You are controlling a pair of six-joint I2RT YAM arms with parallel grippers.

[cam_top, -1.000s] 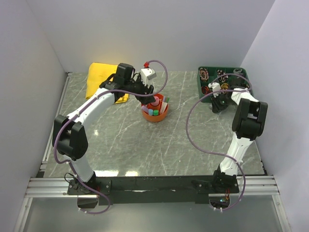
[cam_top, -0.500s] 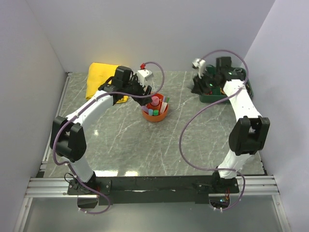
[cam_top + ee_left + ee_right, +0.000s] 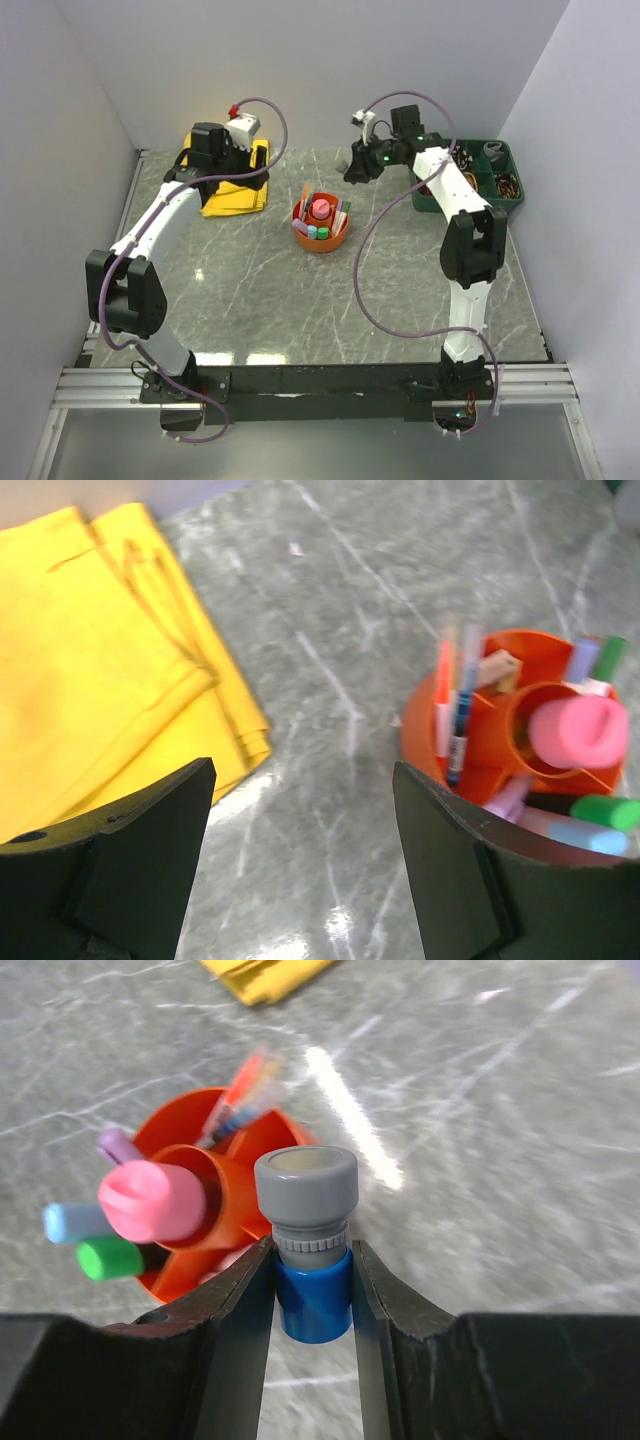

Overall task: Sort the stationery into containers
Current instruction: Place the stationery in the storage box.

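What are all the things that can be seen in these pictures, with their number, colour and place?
table: one, grey marbled, under everything.
organiser bowl: one, orange, middle of the table.
pink-capped tube: one, pink cap, in the bowl's central cup.
pens and markers: several, green, light blue, lilac and orange, in the bowl's outer ring.
cloth: one, yellow, folded, far left of the table.
tray: one, green, far right of the table.
small items: several, mixed colours, in the tray; too small to name.
blue tube: one, blue with grey cap, held above the table near the bowl.
left hand: one, black, open and empty, near the cloth.
right hand: one, black, shut on the blue tube.
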